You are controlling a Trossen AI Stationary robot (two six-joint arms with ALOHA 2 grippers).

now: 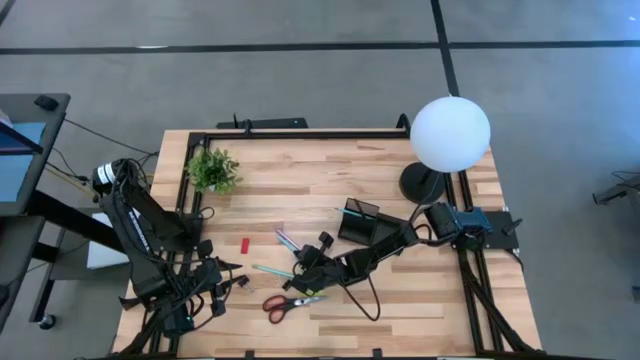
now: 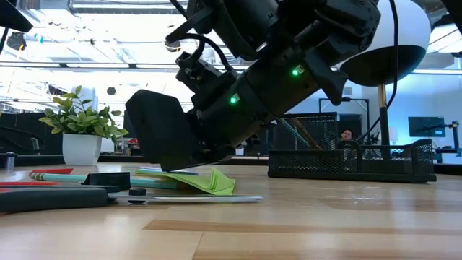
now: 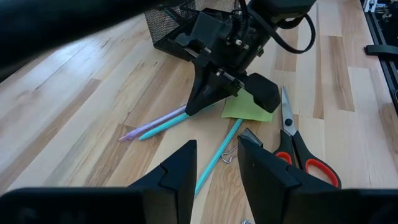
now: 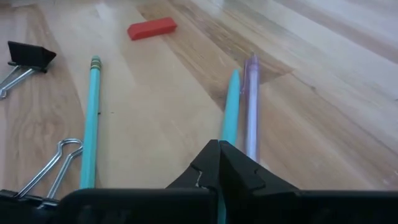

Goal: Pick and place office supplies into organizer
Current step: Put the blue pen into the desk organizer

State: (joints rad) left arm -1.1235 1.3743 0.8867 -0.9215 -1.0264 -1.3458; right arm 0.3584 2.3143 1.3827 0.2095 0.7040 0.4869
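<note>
The right hand (image 1: 300, 262) reaches across the middle of the desk (image 1: 300, 190) and sits low over the two pens lying side by side, a teal pen (image 4: 231, 102) and a purple pen (image 4: 251, 93). Its fingers are pressed together; the right wrist view shows the tips meeting over the near end of the teal pen, but whether the pen is actually pinched cannot be told. Just beside this hand lies the lime-green sticky-note pad (image 3: 247, 107), flat on the wood. A teal pencil (image 4: 92, 118) lies apart to the left, with black binder clips (image 4: 31, 56) near it and the small red block (image 4: 152, 28) farther off on the left. The red-handled scissors (image 1: 285, 303) lie at the near edge of the desk, blades pointing right.

The organizer (image 1: 358, 220) stands right of centre, far of the right hand, with a few pens standing in its holder section.

The left hand (image 3: 214, 163) waits at the near left of the desk, its fingers parted with nothing between them.

A potted plant (image 1: 213, 170) sits at the far left, and a white globe lamp (image 1: 450, 133) at the far right.
</note>
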